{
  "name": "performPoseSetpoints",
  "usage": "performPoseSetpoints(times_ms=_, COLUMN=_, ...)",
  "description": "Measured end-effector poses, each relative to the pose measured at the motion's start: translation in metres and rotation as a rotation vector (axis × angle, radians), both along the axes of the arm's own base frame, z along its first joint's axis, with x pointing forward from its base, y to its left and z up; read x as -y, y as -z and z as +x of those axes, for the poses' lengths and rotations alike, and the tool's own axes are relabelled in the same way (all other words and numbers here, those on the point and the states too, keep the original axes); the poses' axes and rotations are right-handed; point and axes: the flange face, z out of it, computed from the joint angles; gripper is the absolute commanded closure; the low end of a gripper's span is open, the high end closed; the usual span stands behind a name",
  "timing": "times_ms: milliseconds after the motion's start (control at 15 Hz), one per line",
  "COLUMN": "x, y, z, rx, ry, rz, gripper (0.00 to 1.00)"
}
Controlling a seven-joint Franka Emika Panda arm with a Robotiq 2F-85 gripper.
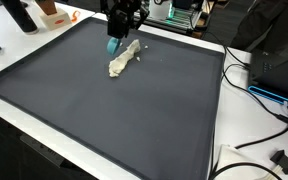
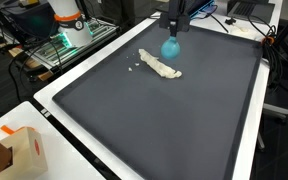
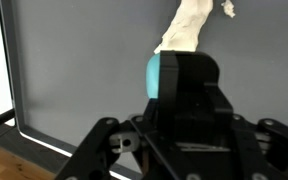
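A long, crumpled strip of cream-white dough (image 1: 122,58) lies on a dark grey flat mat (image 1: 134,120), towards the mat's far edge in both exterior views (image 2: 160,66). The black robot gripper (image 1: 114,45) hangs pointing down at a slight tilt, just beside the strip, close to one of its ends. In the wrist view the dough (image 3: 189,25) stretches away directly beyond the gripper (image 3: 179,77), its near end passing out of sight behind the tip, so it cannot be told whether the two touch. The tip shows a rounded teal piece (image 3: 154,77) pressed against a black block. It cannot be told whether the teal piece is something held or part of the fingers, nor how wide the jaws stand. A few small white scraps (image 2: 132,68) lie on the mat near the dough. The mat sits on a white table (image 2: 44,100). An orange and tan cardboard box (image 2: 24,152) stands at one table corner, well apart from the dough. Black cables (image 1: 254,130) trail beside the table.
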Motion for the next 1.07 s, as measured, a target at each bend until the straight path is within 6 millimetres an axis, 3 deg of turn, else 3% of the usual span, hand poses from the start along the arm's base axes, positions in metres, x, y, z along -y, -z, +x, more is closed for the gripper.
performPoseSetpoints(times_ms=1067, x=0.071, y=0.016, z=-0.013, rx=-0.090, ry=-0.090, rz=0.556, gripper=0.75)
